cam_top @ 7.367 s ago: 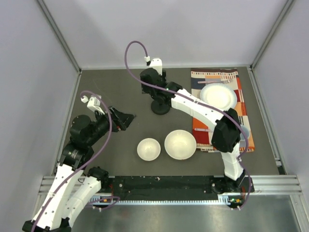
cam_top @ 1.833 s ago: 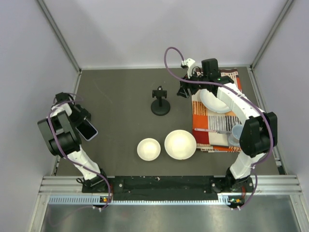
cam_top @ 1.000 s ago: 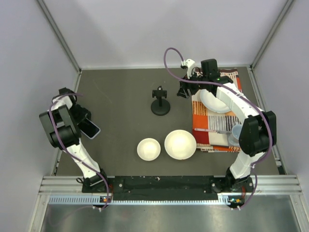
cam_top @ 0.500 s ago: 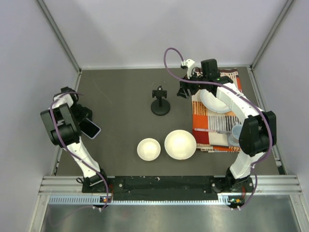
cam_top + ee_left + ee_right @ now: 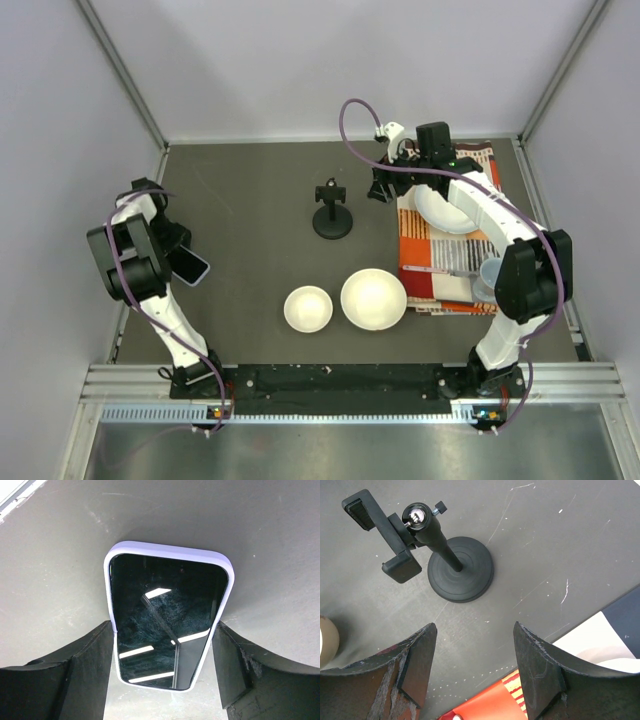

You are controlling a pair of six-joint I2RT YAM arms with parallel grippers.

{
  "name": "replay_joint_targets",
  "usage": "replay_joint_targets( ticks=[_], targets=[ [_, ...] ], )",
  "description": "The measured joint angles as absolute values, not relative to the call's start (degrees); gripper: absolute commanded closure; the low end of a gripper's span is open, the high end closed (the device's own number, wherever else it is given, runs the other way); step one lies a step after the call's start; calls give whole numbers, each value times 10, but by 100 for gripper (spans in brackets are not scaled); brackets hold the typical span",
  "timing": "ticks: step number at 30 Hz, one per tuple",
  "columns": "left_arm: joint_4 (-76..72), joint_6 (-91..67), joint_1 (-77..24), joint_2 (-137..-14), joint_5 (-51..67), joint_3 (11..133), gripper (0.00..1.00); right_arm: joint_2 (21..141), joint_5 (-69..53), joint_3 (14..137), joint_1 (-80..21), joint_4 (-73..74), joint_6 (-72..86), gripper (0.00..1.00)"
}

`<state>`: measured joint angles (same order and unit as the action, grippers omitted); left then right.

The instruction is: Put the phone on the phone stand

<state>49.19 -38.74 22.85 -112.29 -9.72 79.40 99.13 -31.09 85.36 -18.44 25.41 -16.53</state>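
Observation:
The phone (image 5: 167,620), with a glossy black screen and a lavender rim, sits between my left gripper's (image 5: 165,627) fingers. Both fingers touch its long sides. From above, the phone (image 5: 190,266) sticks out of the left gripper (image 5: 178,252) near the table's left edge, tilted. The phone stand (image 5: 332,215) is black and stands upright mid-table with nothing in its clamp cradle. My right gripper (image 5: 475,627) is open and holds nothing. It hovers just right of the phone stand (image 5: 455,570), at the placemat's corner.
Two white bowls (image 5: 308,308) (image 5: 373,298) sit in front of the stand. A striped orange placemat (image 5: 425,255) at the right carries a white plate (image 5: 432,208) and a pale cup (image 5: 490,275). Grey walls enclose the table on three sides.
Over the last second the left wrist has barely moved, and the phone has stayed at its fingers. The right arm has not moved.

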Motion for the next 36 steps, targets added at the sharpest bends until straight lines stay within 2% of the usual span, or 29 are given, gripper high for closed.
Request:
replay_joint_targets(
  ticks=[1, 2, 5, 13, 24, 31, 36],
  targets=[
    [490, -387, 228, -1122, -98, 792, 64, 991, -310, 854, -184, 254, -165, 37],
    [488, -387, 228, -1121, -98, 791, 77, 991, -309, 854, -184, 254, -165, 37],
    [478, -386, 228, -1114, -99, 781, 100, 991, -296, 855, -185, 254, -158, 37],
    [442, -368, 229, -1090, -78, 748, 100, 987, -219, 871, -199, 247, -119, 37],
    [404, -332, 231, -1058, -25, 711, 100, 959, -170, 871, -286, 190, -71, 37],
    [378, -333, 208, -1027, 102, 684, 100, 948, -194, 872, -358, 79, 5, 36],
    [361, -323, 169, -945, 165, 655, 100, 991, -216, 920, -418, 49, 54, 36]
  ],
)
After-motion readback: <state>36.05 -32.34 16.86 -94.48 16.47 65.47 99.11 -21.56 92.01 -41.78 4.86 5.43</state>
